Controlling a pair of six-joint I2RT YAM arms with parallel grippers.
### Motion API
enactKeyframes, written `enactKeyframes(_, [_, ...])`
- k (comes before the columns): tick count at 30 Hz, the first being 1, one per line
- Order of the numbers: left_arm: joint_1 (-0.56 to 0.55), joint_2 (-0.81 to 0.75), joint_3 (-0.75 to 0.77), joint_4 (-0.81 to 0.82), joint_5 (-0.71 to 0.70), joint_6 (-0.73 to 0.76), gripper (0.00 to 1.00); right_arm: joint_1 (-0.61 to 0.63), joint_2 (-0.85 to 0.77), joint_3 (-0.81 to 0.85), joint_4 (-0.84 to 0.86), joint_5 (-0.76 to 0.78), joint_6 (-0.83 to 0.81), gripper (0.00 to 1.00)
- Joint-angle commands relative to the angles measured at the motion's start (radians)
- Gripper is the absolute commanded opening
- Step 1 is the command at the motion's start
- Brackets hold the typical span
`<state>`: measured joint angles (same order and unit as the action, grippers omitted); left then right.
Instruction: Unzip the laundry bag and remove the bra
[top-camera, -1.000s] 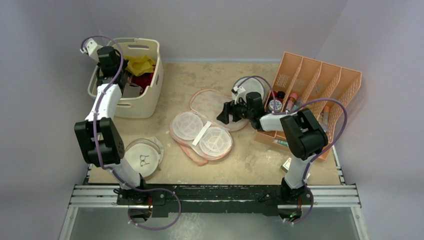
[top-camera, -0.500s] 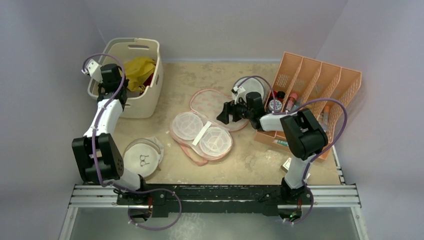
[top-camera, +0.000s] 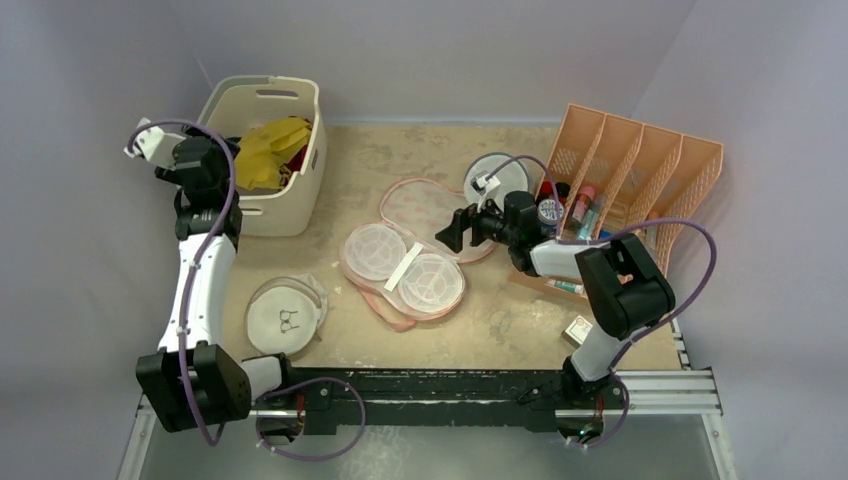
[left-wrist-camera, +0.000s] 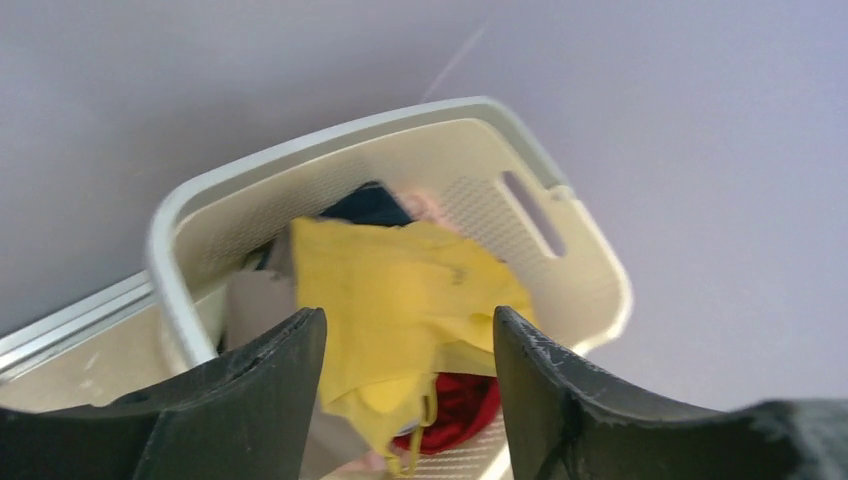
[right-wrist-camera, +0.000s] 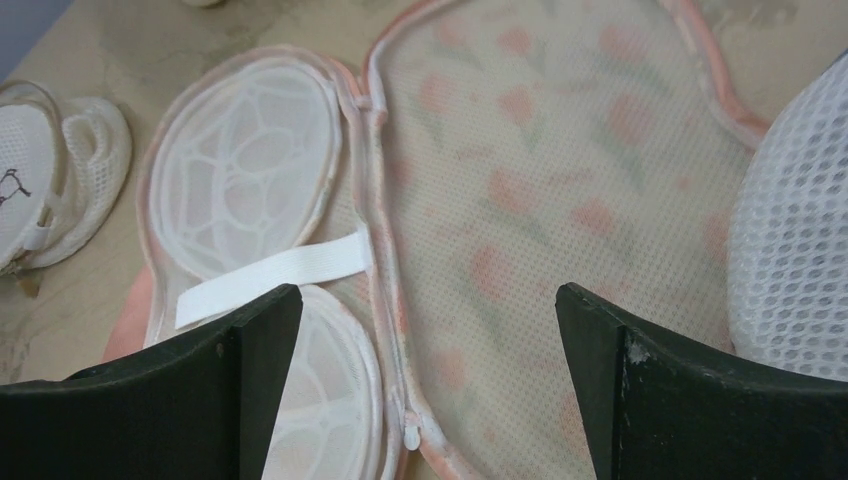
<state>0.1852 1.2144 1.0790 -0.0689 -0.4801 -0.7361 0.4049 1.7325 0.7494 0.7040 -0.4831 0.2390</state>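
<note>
The laundry bag (top-camera: 402, 268) lies unzipped and spread flat mid-table, its flower-print flap (right-wrist-camera: 540, 170) folded back and two white mesh cups (right-wrist-camera: 240, 185) bared. The mustard-yellow bra (top-camera: 262, 158) lies in the cream basket (top-camera: 266, 83) at the back left, on top of a red garment (left-wrist-camera: 462, 405). My left gripper (top-camera: 222, 166) hangs open just left of the basket; in the left wrist view the bra (left-wrist-camera: 395, 290) shows beyond its empty fingers. My right gripper (right-wrist-camera: 425, 300) stands open low over the bag's zip edge, with the zip pull (right-wrist-camera: 410, 432) between its fingers.
A round white mesh bag with a bra icon (top-camera: 285, 316) lies at the front left. A white mesh drum (top-camera: 503, 172) sits behind the right gripper, beside an orange slotted organiser (top-camera: 630, 170). A small box (top-camera: 578, 329) lies near the right arm's base.
My left gripper opened and let the bra go into the basket, then drew back to the left. My right gripper opened a little wider and rose slightly.
</note>
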Motion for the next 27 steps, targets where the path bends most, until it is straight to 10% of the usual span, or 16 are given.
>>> enactKeyframes(1, [0.007, -0.016, -0.009, 0.174, 0.244, 0.127, 0.66, 0.005, -0.1, -0.064, 0.201, -0.031, -0.049, 1.0])
enactKeyframes(8, [-0.052, 0.081, 0.006, 0.327, 0.61, 0.112, 0.7, 0.009, -0.174, -0.133, 0.242, 0.034, -0.081, 1.0])
enactKeyframes(17, [-0.367, 0.046, 0.055, 0.209, 0.525, 0.277, 0.79, 0.008, -0.26, 0.034, -0.212, 0.172, -0.054, 1.0])
enactKeyframes(27, [-0.414, 0.045, 0.07, 0.196, 0.537, 0.264, 0.79, 0.011, -0.197, 0.209, -0.593, 0.324, -0.118, 0.86])
